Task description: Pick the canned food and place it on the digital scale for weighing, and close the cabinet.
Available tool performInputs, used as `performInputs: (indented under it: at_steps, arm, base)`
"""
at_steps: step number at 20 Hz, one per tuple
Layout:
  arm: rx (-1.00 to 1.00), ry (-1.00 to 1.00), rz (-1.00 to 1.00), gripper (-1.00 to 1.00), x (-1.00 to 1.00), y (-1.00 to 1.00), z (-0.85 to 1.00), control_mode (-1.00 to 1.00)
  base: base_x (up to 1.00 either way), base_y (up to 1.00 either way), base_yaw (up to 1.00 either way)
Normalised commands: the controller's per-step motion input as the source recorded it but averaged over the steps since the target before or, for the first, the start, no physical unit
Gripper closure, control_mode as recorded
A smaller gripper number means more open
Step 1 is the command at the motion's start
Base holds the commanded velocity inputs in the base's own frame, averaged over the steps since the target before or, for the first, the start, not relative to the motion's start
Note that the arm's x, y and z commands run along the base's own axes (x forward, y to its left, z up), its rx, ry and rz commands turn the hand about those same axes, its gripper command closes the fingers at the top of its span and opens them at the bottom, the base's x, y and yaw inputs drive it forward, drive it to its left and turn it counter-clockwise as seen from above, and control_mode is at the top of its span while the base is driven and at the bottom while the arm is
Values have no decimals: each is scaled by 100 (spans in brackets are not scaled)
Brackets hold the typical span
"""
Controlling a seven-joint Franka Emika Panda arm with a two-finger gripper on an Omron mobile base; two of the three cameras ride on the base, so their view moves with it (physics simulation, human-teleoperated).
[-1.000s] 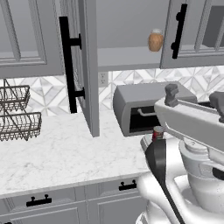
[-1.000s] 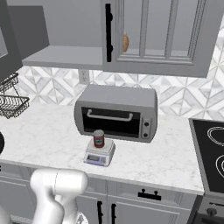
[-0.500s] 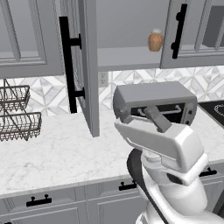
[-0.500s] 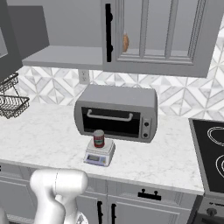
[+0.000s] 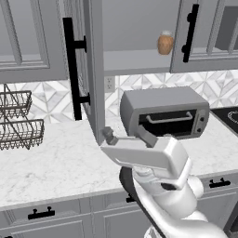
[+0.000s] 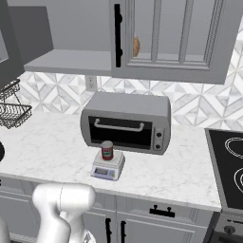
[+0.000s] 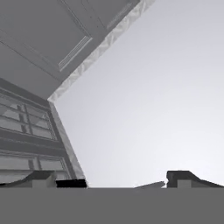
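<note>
White marble bench (image 6: 52, 147) runs under grey upper cabinet (image 5: 88, 69), whose door w/ long black bar handle (image 5: 72, 69) stands swung out edge-on in left base view; shelf inside holds a brown jar (image 5: 165, 43). Grey toaster oven (image 6: 126, 122) sits on bench against tiled backsplash, black stovetop (image 6: 228, 166) at far right, wire baskets (image 5: 18, 121) at far left. Just in front of oven, digital scale (image 6: 108, 167) w/ canned food (image 6: 107, 150) upright on its platform. Tool (image 7: 109, 181) in hand view: jaws wide apart, nothing between, pointed up at cabinet panels & pale wall/ceiling.
</note>
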Motion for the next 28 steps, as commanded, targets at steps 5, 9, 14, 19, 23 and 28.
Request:
performInputs:
  at_steps: [5,9,14,19,23,28]
  arm:
    - [0,9,34,-100,-6,27,-88,-100]
    - [0,-3,31,-100,-75,59,-82,-100]
    - [-2,-3,16,-100,-24,100,-97,-100]
    - [-3,7,-2,-100,11,100,-68,-100]
    - [0,27,-8,-100,5,100,-35,-100]
    - [10,54,-9,-100,30,100,-2,-100]
  base:
    - [0,0,0]
    - [0,0,0]
    - [0,0,0]
    - [0,0,0]
    - [0,0,0]
    - [0,0,0]
